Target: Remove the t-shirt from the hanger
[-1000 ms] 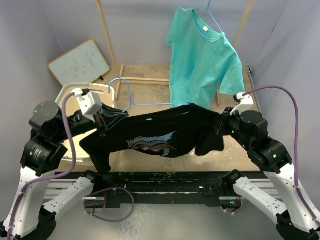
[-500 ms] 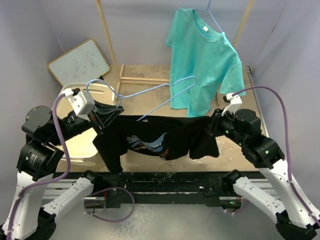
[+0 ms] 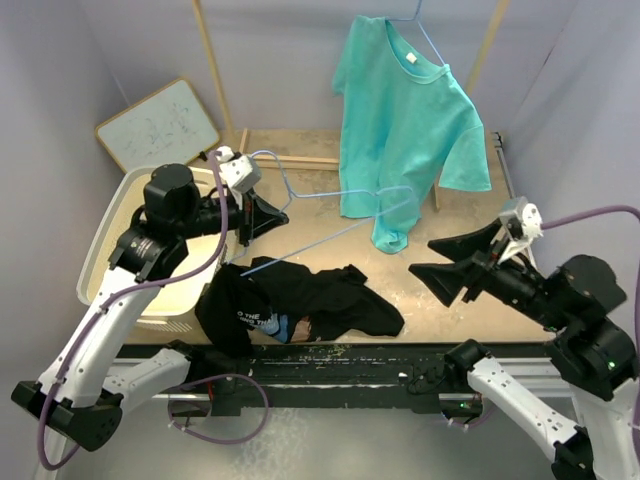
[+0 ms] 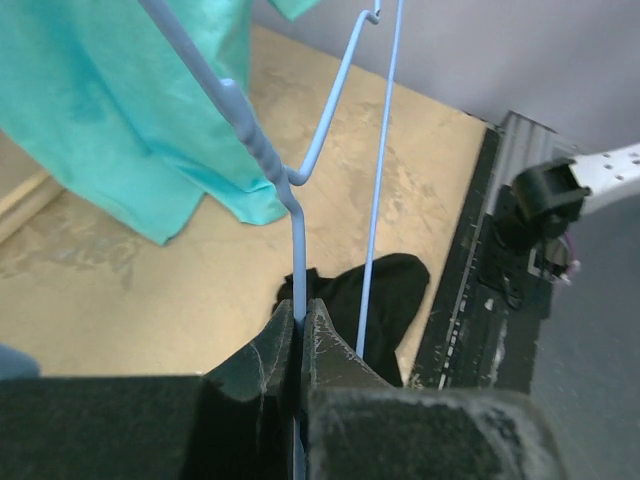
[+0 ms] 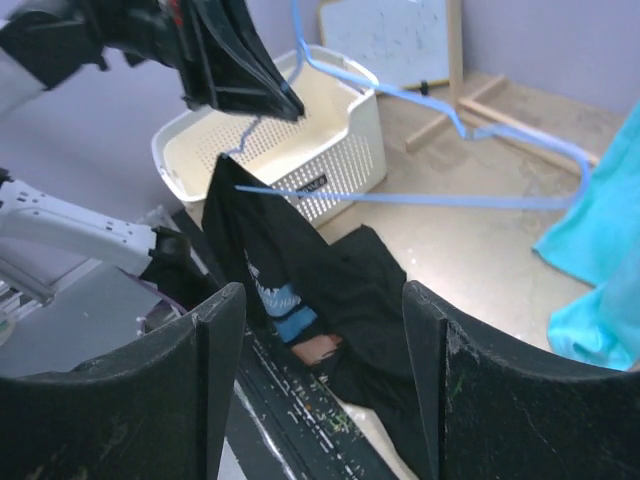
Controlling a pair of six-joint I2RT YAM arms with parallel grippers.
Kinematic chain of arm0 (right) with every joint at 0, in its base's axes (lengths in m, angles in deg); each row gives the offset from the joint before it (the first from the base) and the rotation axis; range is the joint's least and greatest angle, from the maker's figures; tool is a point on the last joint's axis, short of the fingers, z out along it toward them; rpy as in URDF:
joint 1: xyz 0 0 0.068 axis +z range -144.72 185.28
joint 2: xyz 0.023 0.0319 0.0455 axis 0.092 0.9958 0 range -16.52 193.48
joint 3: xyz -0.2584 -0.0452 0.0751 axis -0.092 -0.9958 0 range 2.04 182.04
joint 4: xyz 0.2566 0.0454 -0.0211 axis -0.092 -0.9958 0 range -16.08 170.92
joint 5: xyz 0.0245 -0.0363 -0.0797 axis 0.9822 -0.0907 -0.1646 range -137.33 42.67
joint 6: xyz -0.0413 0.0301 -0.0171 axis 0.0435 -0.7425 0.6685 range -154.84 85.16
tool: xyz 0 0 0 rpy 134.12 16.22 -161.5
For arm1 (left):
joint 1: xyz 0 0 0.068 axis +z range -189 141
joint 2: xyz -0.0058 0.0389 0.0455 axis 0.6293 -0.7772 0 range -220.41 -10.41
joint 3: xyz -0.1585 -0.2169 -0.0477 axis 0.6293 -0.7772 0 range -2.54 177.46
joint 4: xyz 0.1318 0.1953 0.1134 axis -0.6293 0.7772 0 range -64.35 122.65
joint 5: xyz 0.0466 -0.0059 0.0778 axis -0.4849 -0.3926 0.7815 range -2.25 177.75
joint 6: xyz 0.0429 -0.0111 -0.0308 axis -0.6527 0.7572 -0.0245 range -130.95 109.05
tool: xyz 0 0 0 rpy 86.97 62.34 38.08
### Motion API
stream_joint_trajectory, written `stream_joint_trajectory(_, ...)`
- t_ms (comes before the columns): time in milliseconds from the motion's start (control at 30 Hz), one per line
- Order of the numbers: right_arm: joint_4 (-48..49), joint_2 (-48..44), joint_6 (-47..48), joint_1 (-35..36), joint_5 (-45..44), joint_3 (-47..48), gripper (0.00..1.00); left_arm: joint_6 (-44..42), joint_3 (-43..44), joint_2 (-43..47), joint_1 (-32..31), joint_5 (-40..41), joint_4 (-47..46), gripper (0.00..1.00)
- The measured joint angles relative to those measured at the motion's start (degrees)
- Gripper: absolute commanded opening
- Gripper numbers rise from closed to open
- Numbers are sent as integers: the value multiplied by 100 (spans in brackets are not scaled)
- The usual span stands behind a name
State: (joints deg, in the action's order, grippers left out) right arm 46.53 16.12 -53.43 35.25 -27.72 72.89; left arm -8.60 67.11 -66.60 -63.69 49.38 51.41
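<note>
- The black t-shirt (image 3: 300,305) looks crumpled, a dark heap with a pale blue and white print showing among its folds.
- It lies on the worktop (image 3: 450,300) at the near edge, left of centre, just beside the cream basket (image 3: 100,270).
- In my right wrist view one fold of the shirt (image 5: 300,270) rises to a peak and meets the low left end of the hanger (image 5: 450,130); the rest has slumped down.
- The hanger (image 3: 330,215) is thin blue wire, held tilted in the air above the shirt.
- My left pincer (image 3: 268,213) is clenched on the hanger's wire, up and to the far side of the heap; its wrist view shows the fingers (image 4: 270,340) pressed tight on the wire (image 4: 295,200), with the shirt (image 4: 380,300) below.
- My right pincer (image 3: 440,258) is released and spread wide, holding nothing, to the right of the shirt and apart from it.
- A teal t-shirt (image 3: 400,120) hangs at the far side.
</note>
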Motion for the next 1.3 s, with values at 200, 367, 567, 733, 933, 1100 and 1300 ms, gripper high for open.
stream_joint_trajectory(200, -13, 192, 267, 0, 304, 415, 66, -55, -7, -227, -94, -1051, 52, 0)
stream_joint_trajectory(367, -52, 730, 474, 0, 238, 457, 66, -76, -4, -254, -555, -1272, 66, 0)
stream_joint_trajectory(567, -326, 1390, 745, 0, 199, 737, 63, -219, 31, -531, -1224, -1108, 190, 0)
stream_joint_trajectory(733, -424, 1569, 922, 0, 289, 820, 61, -240, 31, -584, -1386, -916, 181, 0)
stream_joint_trajectory(933, -608, 1440, 999, 0, 535, 654, 60, -254, 31, -577, -1397, -693, 63, 0)
stream_joint_trajectory(1100, -669, 1255, 1003, 0, 597, 442, 57, -254, 31, -527, -1397, -581, -2, 0)
stream_joint_trajectory(1300, -686, 1193, 1001, 0, 667, 278, 49, -240, 31, -282, -1397, -557, -98, 0)
